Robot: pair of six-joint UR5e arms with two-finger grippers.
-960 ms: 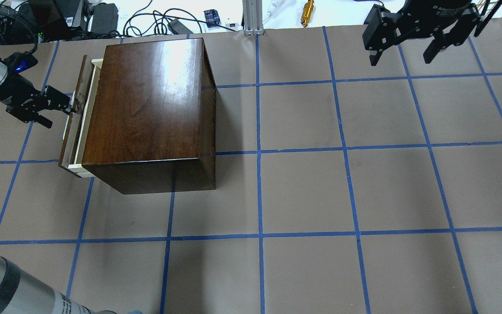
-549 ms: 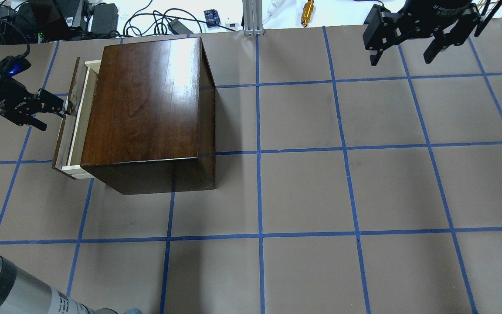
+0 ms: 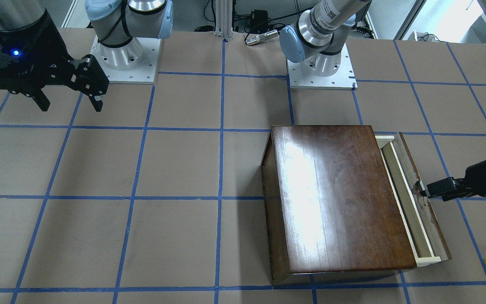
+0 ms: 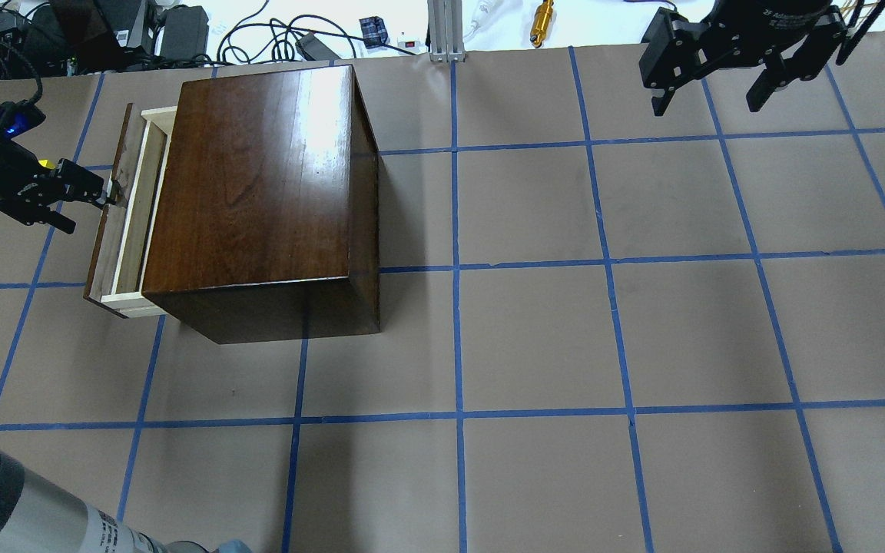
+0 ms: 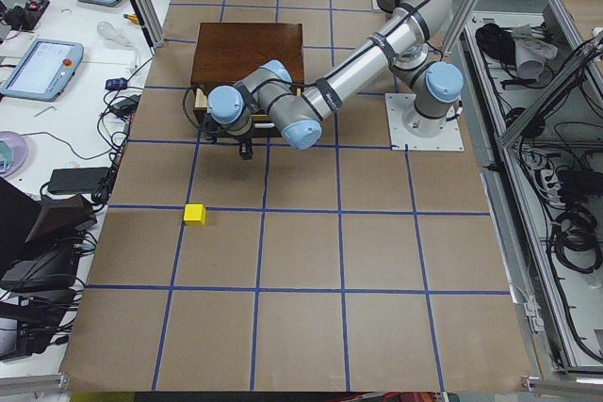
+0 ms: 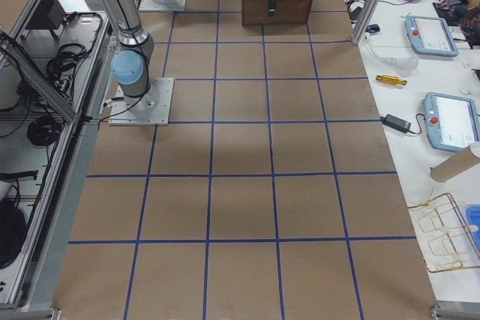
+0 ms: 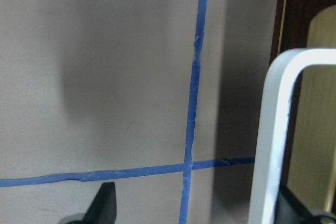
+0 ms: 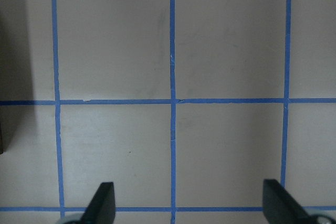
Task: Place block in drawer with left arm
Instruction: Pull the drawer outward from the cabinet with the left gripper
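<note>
Tape (image 4: 456,269) grids the brown tabletop (image 4: 535,338); left end effector (image 4: 91,213) at the drawer (image 4: 131,230) and right end effector (image 4: 705,109) both stand open.

Bright, even overhead light fills the workspace. White glare streaks the glossy top of the box (image 4: 258,184); its soft shadow falls on the table (image 4: 535,330) beside it. In the left wrist view the drawer handle (image 7: 278,129) is blurred.
</note>
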